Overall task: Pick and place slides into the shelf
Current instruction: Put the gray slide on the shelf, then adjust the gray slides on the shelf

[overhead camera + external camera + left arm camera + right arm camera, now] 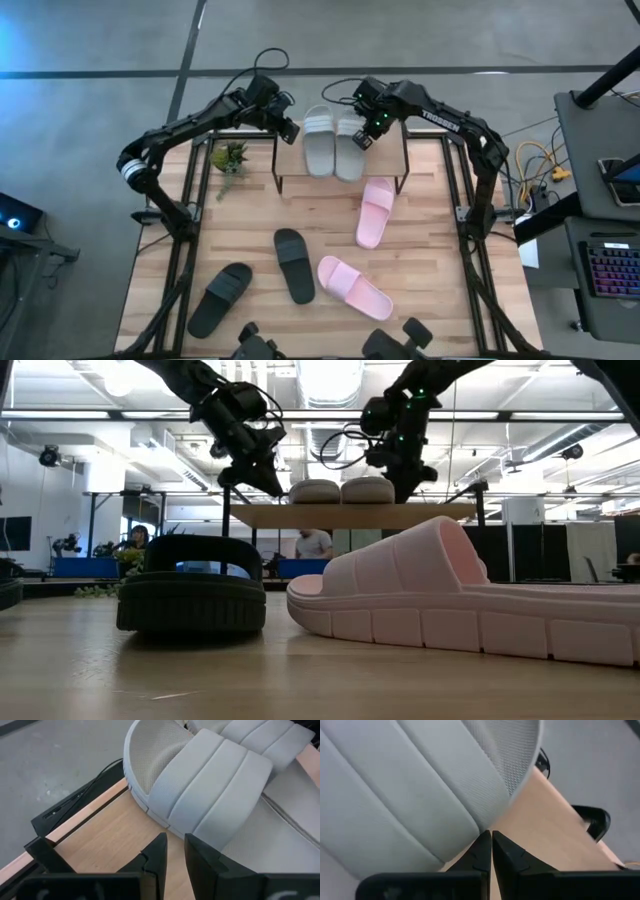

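Observation:
Two light grey slides (318,142) (350,150) lie side by side, soles down, on the shelf (290,165), whose board (340,515) shows at the table's far middle. My left gripper (288,126) (174,845) hovers just left of the left grey slide (200,785), its fingers a narrow gap apart and holding nothing. My right gripper (362,138) (491,837) is shut at the right grey slide's (405,795) right side. Two pale pink slides (375,212) (353,287) and two black slides (294,264) (220,298) lie on the table. My right gripper has its shut fingertips (482,845) against the lower side edge of the right grey slide's strap (470,822), where it meets the shelf board. They come slanting down from the table's right. The slide lies flat on the shelf top.
A small green plant (230,157) sits left of the shelf. The nearer pink slide (450,600) and a black slide (190,595) fill the low view's foreground. Cables hang beyond the far edge. Bare wood lies between the shelf and the black slides on the table.

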